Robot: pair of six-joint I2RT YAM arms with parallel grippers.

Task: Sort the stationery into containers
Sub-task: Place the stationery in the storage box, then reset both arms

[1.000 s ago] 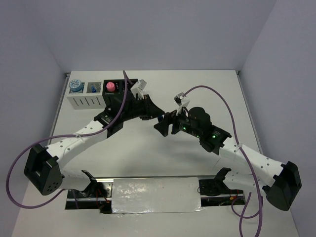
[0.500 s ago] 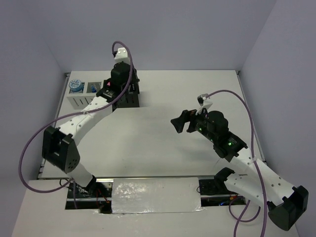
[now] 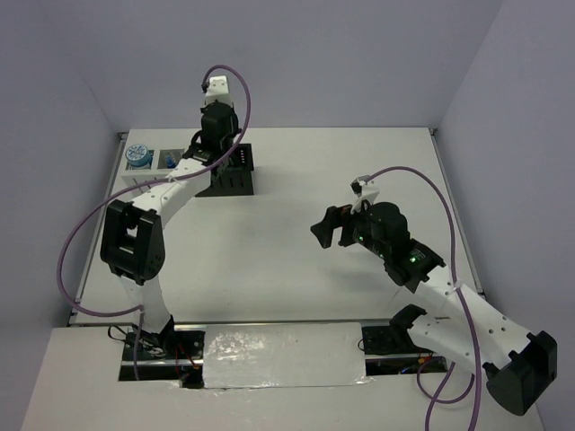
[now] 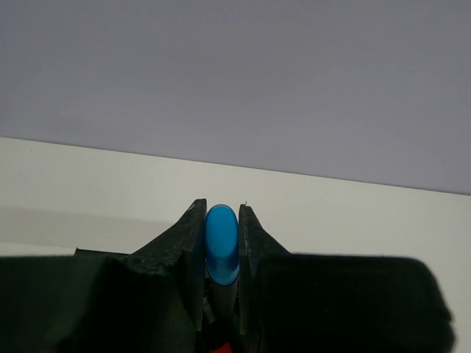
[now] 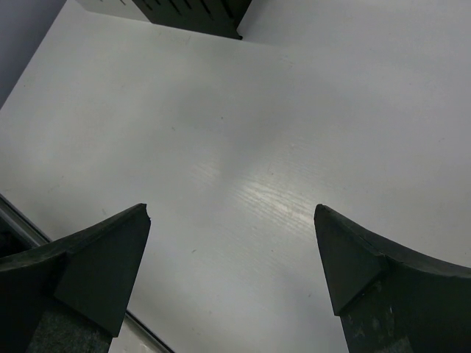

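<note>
My left gripper [image 4: 221,212] is shut on a highlighter [image 4: 221,246] with a blue cap that sticks out between the fingertips. In the top view the left gripper [image 3: 217,136] is held over the black containers [image 3: 236,173] at the back left. The two white containers [image 3: 153,184] stand left of them; one holds a round blue piece [image 3: 137,154], the other a tiny blue-capped bottle [image 3: 168,160]. My right gripper [image 3: 325,226] is open and empty above the middle of the table, and its jaws stand wide apart in the right wrist view [image 5: 232,220].
The left arm covers most of the third container, so its contents are hidden. The black container [image 5: 195,13] shows at the top edge of the right wrist view. The back wall rises just behind the containers. The table's front edge [image 5: 29,228] lies below my right gripper's left finger.
My left gripper has swung with the highlighter from the table's middle back to the black containers, its arm now stretched along the left. My right gripper drew back to the right.
</note>
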